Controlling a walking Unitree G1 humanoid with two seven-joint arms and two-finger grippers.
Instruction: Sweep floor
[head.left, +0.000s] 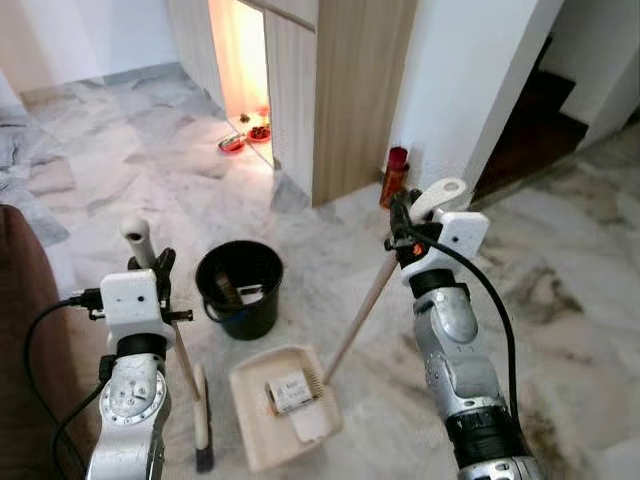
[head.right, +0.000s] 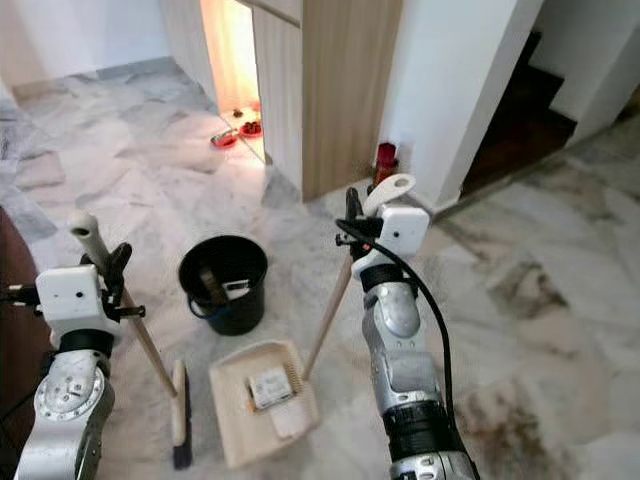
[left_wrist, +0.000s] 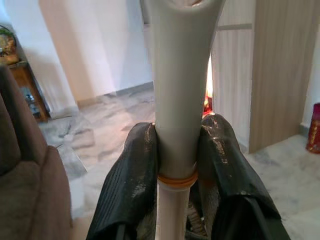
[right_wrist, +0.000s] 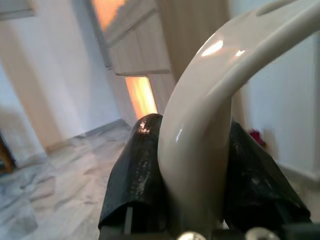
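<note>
Left gripper (head.left: 160, 268): its two black fingers (left_wrist: 131, 175) pinch the broom (head.left: 203, 425) stick near the top, one finger on each side. The brush end rests on the marble floor (head.left: 560, 240), just to the left of the dustpan.

Right gripper (head.left: 400, 232): pressed tight around the pale looped handle (right_wrist: 210, 100) of the dustpan (head.left: 285, 405). The long stick slants down to the tray.

Dustpan: flat on the floor, in front of the robot and between its arms. There is a bit of paper trash (head.left: 291, 393) inside.

Bucket (head.left: 240, 288): black, standing just behind the dustpan, with some things in it.

Step now: I think the trash is caught, and the next job is getting it into the bucket — or sweeping in more.

How to do it well: keep the tray level when lifting, so the paper does not slide off. Move slowly. Bring the tray's edge over the bucket before tipping. Keep the broom still and out of the way — it stands close to the tray.

What could go wrong: the long stick may wobble, and the bucket could get knocked.
</note>
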